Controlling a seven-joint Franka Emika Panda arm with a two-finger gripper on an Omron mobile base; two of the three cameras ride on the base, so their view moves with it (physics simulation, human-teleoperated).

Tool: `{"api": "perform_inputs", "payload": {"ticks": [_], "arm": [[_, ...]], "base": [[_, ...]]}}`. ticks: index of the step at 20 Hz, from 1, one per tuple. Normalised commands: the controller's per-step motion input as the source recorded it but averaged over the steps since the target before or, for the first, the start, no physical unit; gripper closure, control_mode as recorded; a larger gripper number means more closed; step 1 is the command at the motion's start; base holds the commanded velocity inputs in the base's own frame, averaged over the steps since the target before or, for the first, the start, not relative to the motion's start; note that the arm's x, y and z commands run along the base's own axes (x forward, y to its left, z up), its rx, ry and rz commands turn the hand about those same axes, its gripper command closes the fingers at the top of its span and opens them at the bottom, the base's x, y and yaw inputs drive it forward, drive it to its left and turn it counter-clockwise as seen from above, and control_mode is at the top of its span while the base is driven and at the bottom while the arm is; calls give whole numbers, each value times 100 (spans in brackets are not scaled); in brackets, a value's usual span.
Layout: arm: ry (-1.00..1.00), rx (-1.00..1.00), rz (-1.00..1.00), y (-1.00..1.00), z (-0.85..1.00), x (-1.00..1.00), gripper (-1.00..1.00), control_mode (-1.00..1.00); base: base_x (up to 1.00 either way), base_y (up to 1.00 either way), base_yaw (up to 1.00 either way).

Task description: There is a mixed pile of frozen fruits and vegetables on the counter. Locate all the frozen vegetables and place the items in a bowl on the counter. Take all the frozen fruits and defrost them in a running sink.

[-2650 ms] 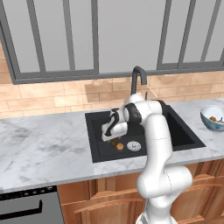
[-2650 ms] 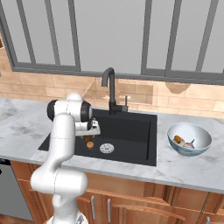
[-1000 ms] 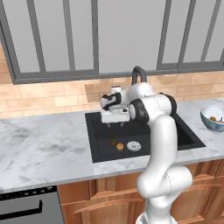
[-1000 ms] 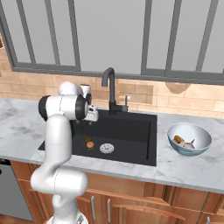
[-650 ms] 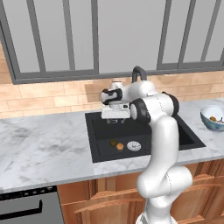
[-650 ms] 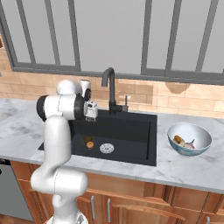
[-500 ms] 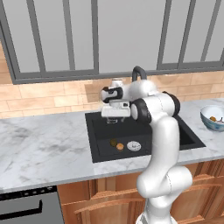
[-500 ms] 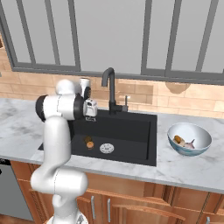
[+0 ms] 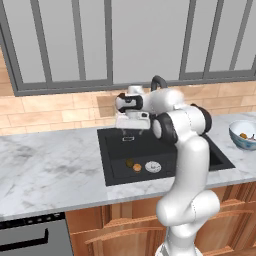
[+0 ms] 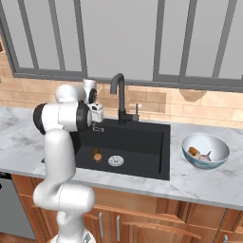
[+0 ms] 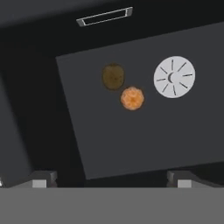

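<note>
End effector (image 9: 128, 138) raised, jaws wide, empty.

Since the earliest pictures the hand (image 9: 128, 136) has lifted out of the sink (image 9: 115, 145), where it hung low over the orange ball (image 9: 137, 167) and the dark ball (image 9: 129, 163). It now sits higher, above the basin and the two balls, fingers spread wide and empty.
</note>
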Motion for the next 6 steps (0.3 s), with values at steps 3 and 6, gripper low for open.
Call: {"api": "perform_inputs", "payload": {"ticks": [3, 6], "arm": [[-17, 2, -3, -1, 19, -30, -100, -100], [-19, 5, 0, -5, 17, -32, -100, -100]], "base": [[0, 0, 0], [0, 0, 0]]}}
